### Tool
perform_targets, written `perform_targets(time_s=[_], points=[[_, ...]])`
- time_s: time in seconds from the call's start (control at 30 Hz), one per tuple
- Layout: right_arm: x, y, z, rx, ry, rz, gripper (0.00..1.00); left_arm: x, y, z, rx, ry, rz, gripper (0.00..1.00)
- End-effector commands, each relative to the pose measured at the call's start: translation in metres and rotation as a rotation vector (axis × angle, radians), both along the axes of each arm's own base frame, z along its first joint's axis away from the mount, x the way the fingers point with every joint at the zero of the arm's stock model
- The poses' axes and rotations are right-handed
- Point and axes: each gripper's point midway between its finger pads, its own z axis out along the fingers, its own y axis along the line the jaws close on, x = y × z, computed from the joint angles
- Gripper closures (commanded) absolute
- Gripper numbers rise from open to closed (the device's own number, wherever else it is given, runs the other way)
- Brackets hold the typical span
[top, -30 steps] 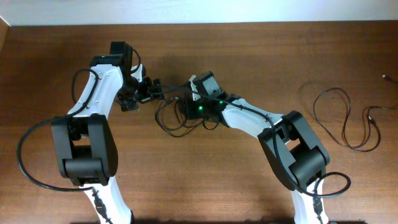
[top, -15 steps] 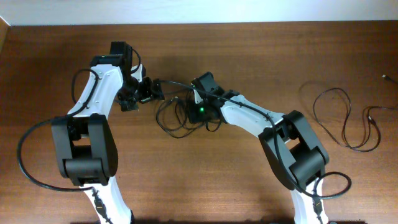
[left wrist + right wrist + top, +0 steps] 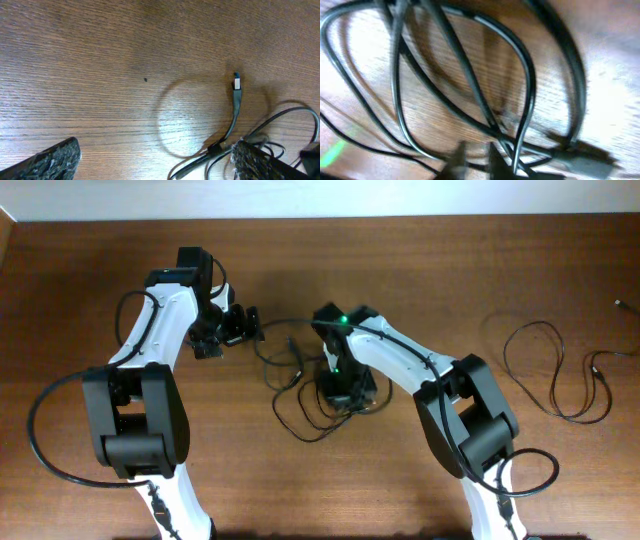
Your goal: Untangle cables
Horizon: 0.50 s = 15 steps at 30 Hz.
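A tangle of thin black cables [image 3: 298, 402] lies at the table's middle, and its loops fill the blurred right wrist view [image 3: 470, 85]. My right gripper [image 3: 345, 392] points down into the tangle. Its fingertips [image 3: 461, 152] stand almost together, but are opening. My left gripper [image 3: 247, 326] hovers left of the tangle with its jaws wide apart [image 3: 155, 150]. One cable end with a small plug [image 3: 236, 81] lies on the wood, and its cord runs down beside the right-hand finger [image 3: 252, 160].
A separate looping black cable [image 3: 555, 375] lies at the far right, with a small plug [image 3: 620, 304] near the right edge. The table's back edge meets a pale wall. Both white arms reach in from the front.
My right gripper has swung toward the front and right, dragging the tangle with it so the loops spread forward. The left arm has stayed put.
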Motion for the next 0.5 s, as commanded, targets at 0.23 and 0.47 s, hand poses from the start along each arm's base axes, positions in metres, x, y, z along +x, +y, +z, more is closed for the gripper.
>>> perform_targets(time_s=[0.23, 0.47], points=[[0.015, 0.022, 0.011, 0.079, -0.049, 0.017, 0.69, 0.003, 0.003, 0.002, 0.008, -0.01, -0.006, 0.01], [0.044, 0.045, 0.013, 0.172, -0.164, -0.009, 0.69, 0.003, 0.003, 0.002, 0.008, -0.01, -0.006, 0.01]])
